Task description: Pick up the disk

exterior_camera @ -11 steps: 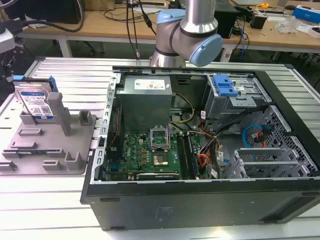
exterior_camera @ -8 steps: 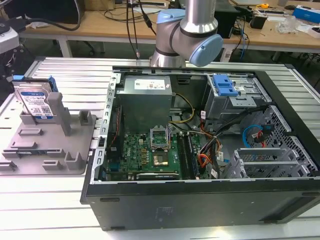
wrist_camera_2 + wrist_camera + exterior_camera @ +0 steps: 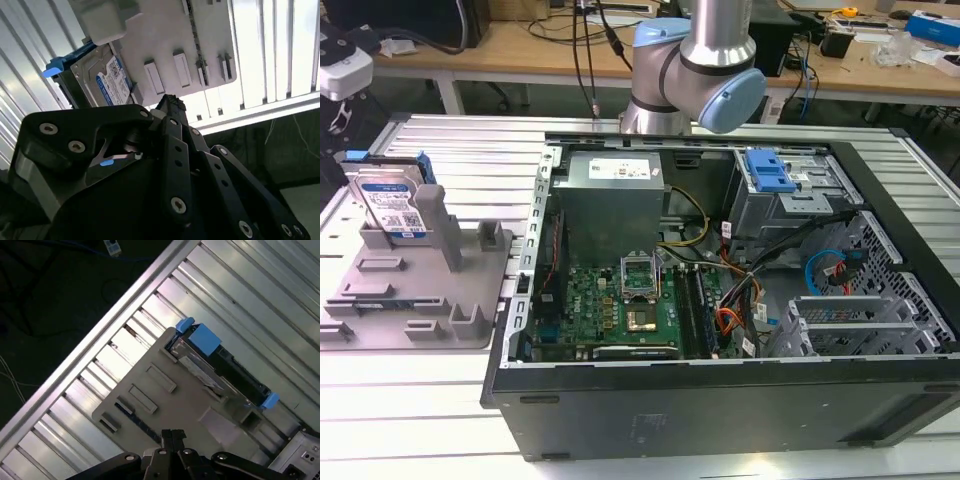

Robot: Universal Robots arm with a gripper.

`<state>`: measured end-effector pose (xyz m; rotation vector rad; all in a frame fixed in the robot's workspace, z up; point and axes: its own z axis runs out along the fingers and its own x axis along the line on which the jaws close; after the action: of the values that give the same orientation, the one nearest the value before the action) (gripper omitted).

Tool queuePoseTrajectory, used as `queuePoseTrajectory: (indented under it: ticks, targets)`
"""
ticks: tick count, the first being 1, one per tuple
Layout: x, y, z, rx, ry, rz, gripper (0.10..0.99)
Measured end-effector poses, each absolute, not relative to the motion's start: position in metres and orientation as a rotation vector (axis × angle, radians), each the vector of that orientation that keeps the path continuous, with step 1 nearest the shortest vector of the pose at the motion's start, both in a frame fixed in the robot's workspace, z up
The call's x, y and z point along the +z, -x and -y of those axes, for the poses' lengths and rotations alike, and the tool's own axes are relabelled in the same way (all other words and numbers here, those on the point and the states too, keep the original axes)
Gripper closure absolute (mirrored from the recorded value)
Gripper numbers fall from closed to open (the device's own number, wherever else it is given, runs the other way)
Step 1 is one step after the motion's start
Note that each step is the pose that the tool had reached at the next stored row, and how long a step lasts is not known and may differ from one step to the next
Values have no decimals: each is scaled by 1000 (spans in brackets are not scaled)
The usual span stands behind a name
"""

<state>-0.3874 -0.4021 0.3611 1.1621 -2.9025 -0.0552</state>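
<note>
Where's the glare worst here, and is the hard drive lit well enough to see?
Second wrist view: the ribbed metal table blows out white, the black gripper is dark, and the silver, blue-railed hard drive is clear. First wrist view: that table shines mildly. Exterior view: even light.

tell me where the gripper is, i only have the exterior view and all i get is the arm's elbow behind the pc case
Observer: In the first wrist view the gripper points down at the grey fixture, apart from the disk.
Operator: fingers open?
Observer: Shut, tips together, nothing between them.
Operator: how near is the fixture to the table edge?
Observer: A few bare slats of the table lie between them in the first wrist view.
</note>
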Motion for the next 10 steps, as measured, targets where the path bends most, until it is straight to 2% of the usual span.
queuePoseTrajectory:
  ticks: [10]
  targets:
    - [361,386,402,-52,-1523,2726,980]
